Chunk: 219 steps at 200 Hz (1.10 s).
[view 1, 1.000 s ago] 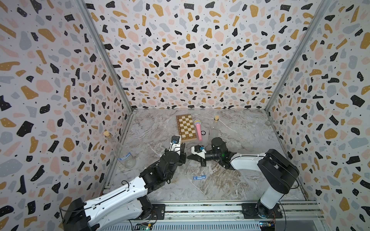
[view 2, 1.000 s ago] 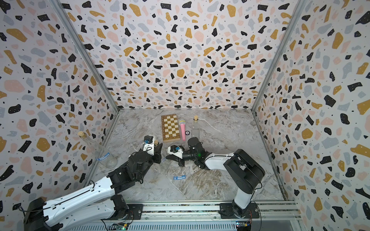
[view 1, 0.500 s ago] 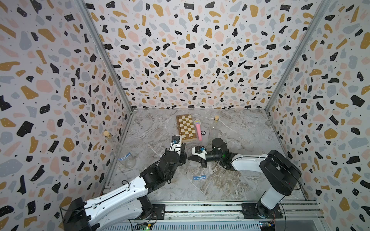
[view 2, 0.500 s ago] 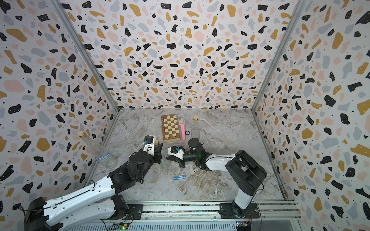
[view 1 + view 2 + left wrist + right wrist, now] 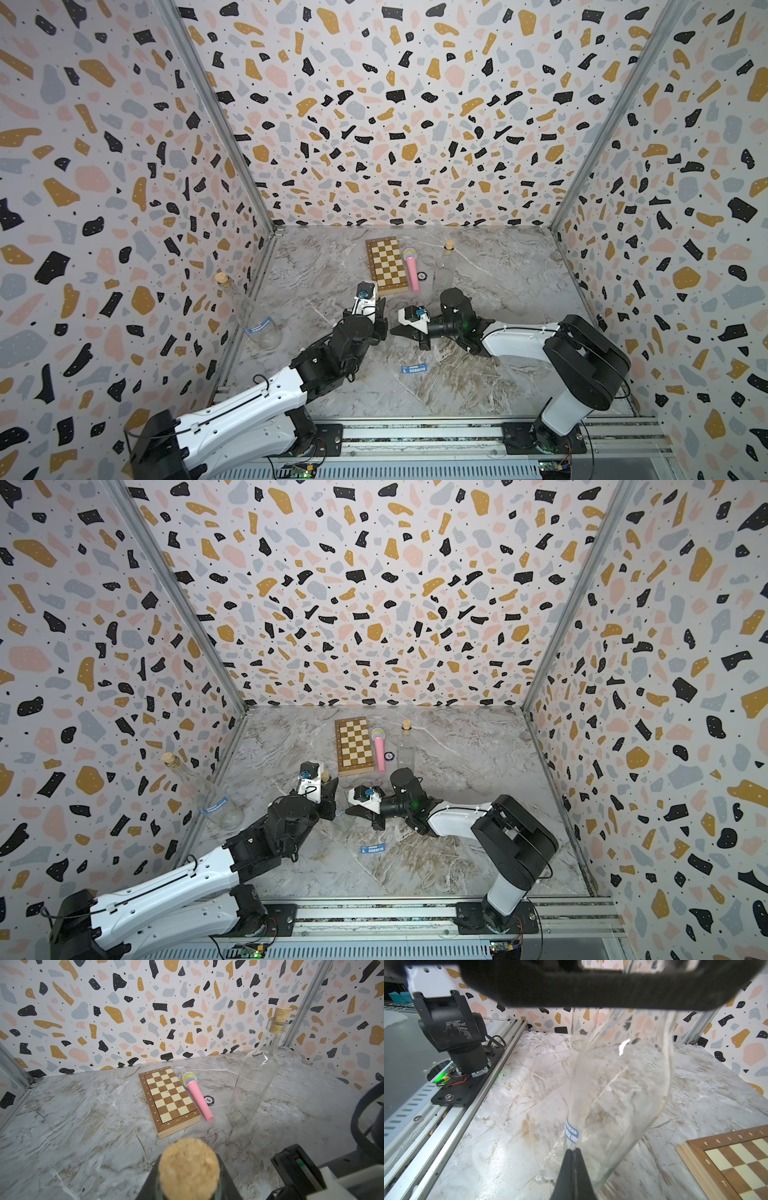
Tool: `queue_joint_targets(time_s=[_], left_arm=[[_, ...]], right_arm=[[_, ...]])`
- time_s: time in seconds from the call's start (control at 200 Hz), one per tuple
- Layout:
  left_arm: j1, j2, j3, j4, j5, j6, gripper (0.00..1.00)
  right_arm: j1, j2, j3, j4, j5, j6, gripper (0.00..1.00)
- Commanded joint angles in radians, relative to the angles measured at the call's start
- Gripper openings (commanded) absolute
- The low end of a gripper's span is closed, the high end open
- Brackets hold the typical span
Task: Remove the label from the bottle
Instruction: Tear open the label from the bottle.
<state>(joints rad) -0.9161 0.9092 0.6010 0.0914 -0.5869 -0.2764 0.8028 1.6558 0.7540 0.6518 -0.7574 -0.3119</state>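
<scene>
A clear glass bottle with a cork is held tilted over mid-table. My left gripper is shut on its neck just under the cork, which also shows in a top view. Low on the bottle's side is a small blue label. My right gripper comes in low from the right, its fingers pressed together on the label's lower end. In both top views the two grippers meet at the bottle, the left gripper above and the right gripper lower down.
A chessboard, a pink microphone, a poker chip and an unlabelled corked bottle lie behind. Another corked bottle with a blue label stands near the left wall. A loose blue label lies in front.
</scene>
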Motion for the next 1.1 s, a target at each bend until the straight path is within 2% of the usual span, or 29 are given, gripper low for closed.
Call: queue_joint_targets(time_s=[0.0, 1.091], left_arm=[[-0.003, 0.002, 0.022, 0.019, -0.019, 0.002, 0.0], [-0.006, 0.012, 0.029, 0.013, -0.04, -0.001, 0.0]], right_arm=[[0.009, -0.049, -0.003, -0.007, -0.005, -0.012, 0.0], [0.032, -0.072, -0.008, -0.056, -0.017, -0.038, 0.0]])
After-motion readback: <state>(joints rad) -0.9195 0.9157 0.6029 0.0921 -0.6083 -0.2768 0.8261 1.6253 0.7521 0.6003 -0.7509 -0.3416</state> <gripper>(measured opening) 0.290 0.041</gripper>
